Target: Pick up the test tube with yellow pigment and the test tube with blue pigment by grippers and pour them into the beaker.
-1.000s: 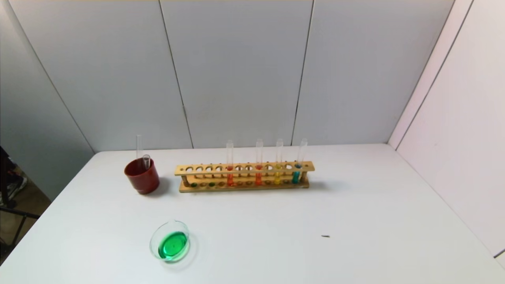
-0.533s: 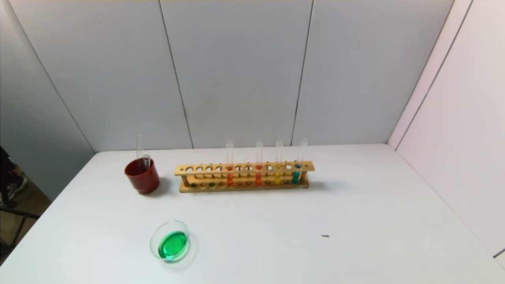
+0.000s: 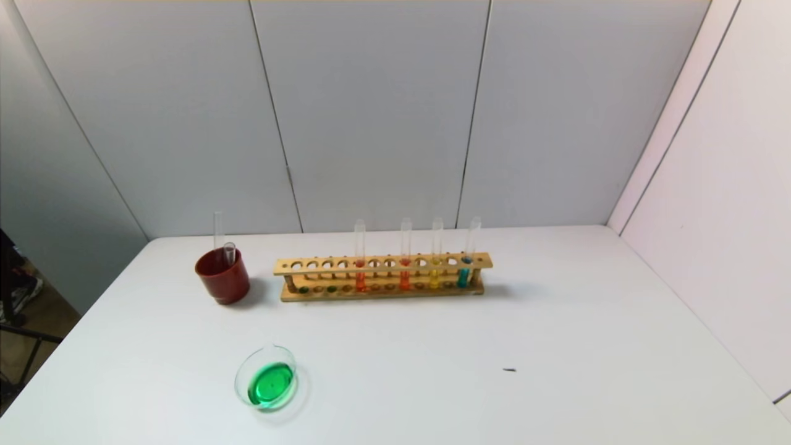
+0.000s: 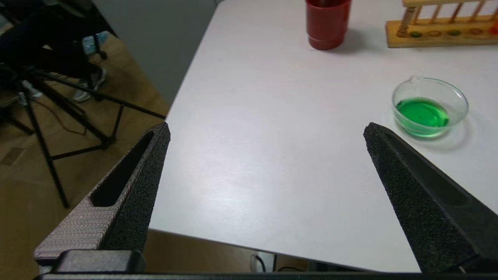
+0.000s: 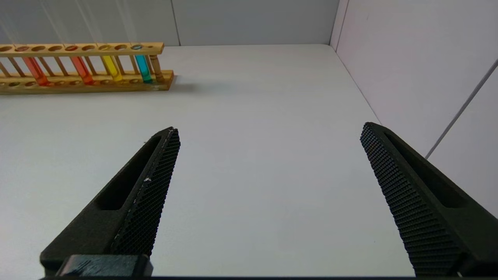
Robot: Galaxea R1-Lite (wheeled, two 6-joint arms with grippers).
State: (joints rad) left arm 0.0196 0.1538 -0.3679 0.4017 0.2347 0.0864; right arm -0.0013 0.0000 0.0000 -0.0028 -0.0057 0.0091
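A: Beaker (image 3: 267,380) — head view: near the front left of the tabletop (image 3: 556,334), holding green liquid. Nothing has shifted over the last second; all three head pictures match. No arm shows in this view.

B: So I'd judge the pouring done: yellow and blue together would give that green. The tubes?

A: Two empty tubes (image 3: 222,238) stand in the red cup (image 3: 222,275), just left of the wooden rack (image 3: 383,275). In the rack: two orange-red tubes, then a deeper yellow tube (image 3: 436,262) and a teal tube (image 3: 468,262) at the right end, all upright. By shade those look like the spares, not the poured pair; I can't settle it from here.

B: Left wrist view?

A: Left gripper (image 4: 266,130) hangs over the front left edge of the tabletop, jaws spread wide, nothing between them, touching nothing. The beaker lies beyond one jaw tip, apart from it; the red cup and the rack's end sit farther back.

B: Right wrist view?

A: Right gripper (image 5: 268,130) over the bare right side of the tabletop, jaws equally wide, released, empty. The rack is well apart from it, its four filled tubes showing.

B: Only the right arm looks parked, then. The task reads as finished or nearly so.
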